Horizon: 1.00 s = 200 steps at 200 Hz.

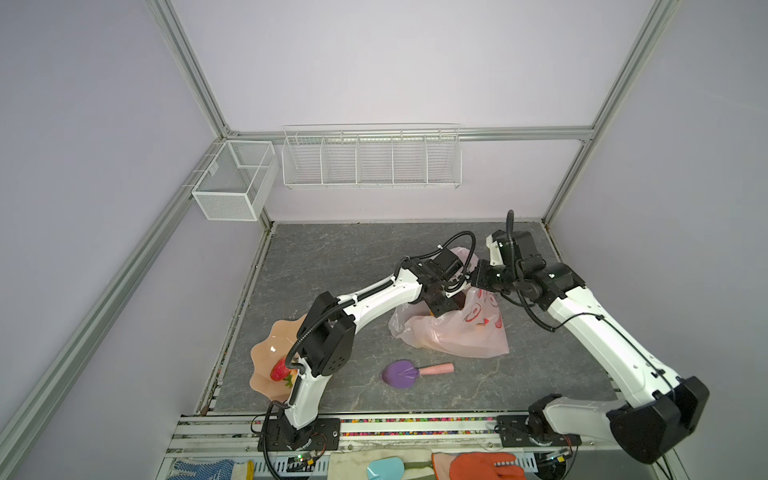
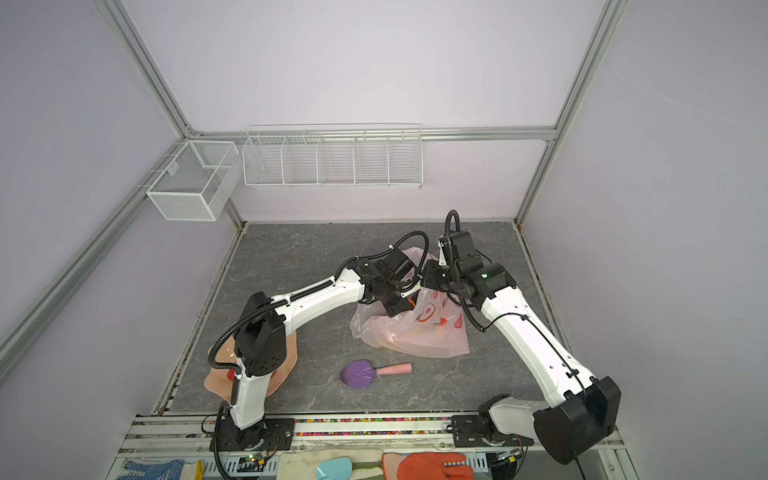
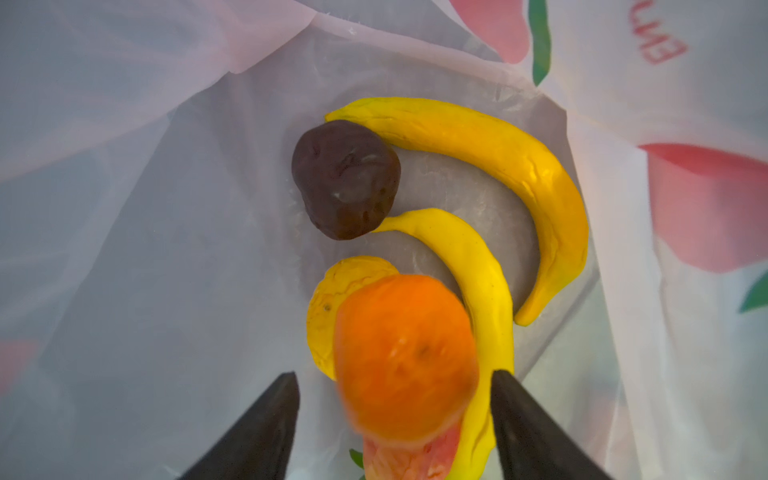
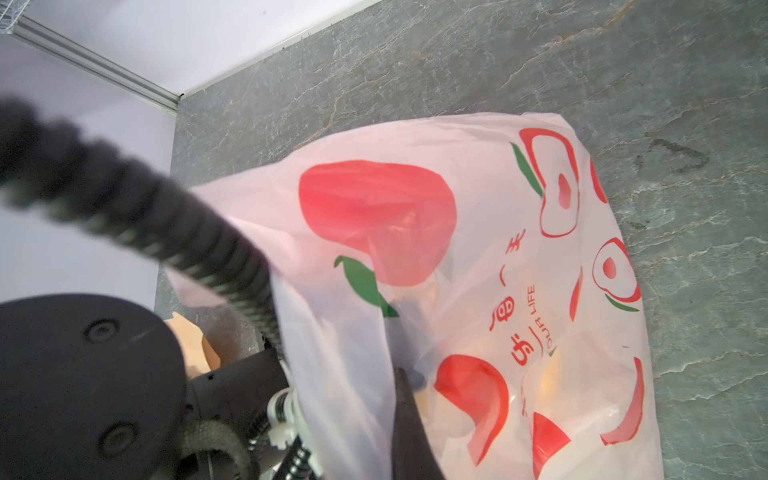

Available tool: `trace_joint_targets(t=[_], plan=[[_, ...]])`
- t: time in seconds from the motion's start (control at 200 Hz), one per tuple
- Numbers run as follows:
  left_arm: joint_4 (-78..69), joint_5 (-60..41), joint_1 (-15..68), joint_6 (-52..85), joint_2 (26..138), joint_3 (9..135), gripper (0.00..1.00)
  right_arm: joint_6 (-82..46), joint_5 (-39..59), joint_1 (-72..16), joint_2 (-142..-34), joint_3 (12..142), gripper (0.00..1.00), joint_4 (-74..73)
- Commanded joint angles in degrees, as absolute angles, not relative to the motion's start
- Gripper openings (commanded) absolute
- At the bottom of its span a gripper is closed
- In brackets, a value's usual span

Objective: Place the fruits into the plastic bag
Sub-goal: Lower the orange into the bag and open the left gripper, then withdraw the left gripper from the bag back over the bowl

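In a top view the bag (image 1: 457, 336) lies on the bench, the left gripper (image 1: 449, 308) is in its far mouth, and a strawberry (image 1: 279, 370) sits in the bowl (image 1: 266, 349) near left. Left wrist: jaws wide, clear of a blurred orange fruit (image 3: 405, 357) over bananas (image 3: 519, 166). Right wrist: right gripper (image 4: 402, 374) jaws closed, seemingly pinching bag film.

- white-and-black left arm (image 1: 374, 299) is stretched forward toward the middle, wrist tipped down
- its left hand (image 3: 394, 373) has both black pointed fingers (image 3: 266, 428) spread apart
- white-and-black right arm (image 1: 594, 332) has its elbow out wide, forearm angling in toward the left wrist
- right hand (image 4: 402, 374) is pinched tight on the thin pale pink plastic bag (image 4: 478, 249)
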<state>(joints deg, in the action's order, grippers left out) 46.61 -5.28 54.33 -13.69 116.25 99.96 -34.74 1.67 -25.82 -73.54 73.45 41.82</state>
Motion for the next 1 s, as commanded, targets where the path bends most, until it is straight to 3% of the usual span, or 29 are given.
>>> trace_joint_targets(t=[0.0,0.06,0.085,0.11,0.395,0.66,0.88,0.995], plan=[[39.74,-8.18,53.35,-7.40,109.66,97.24,0.80,-35.33,2.67,-26.27,-73.31,73.27,0.06,41.99],[38.44,-7.46,53.26,-5.76,107.38,95.11,0.84,-35.52,2.65,-26.28,-73.13,72.83,0.06,41.74],[38.16,-7.02,53.14,-4.90,106.42,94.44,0.97,-35.52,2.71,-26.21,-73.11,72.71,0.06,41.66],[38.06,-6.99,52.88,-4.08,105.53,93.75,1.00,-35.57,2.67,-26.21,-73.04,72.60,0.06,41.62],[36.65,-3.86,49.67,6.99,92.01,82.94,1.00,-35.65,2.18,-26.22,-72.73,72.29,0.06,41.73],[41.96,14.24,49.15,22.92,73.54,70.71,0.99,-35.51,2.02,-26.26,-73.04,72.51,0.06,41.60],[56.82,24.97,44.83,42.94,58.46,63.56,0.99,-35.46,2.37,-26.26,-73.63,72.77,0.06,41.19],[64.35,23.12,39.15,52.63,53.26,59.47,0.99,-35.46,2.64,-26.21,-73.94,72.66,0.06,41.05]])
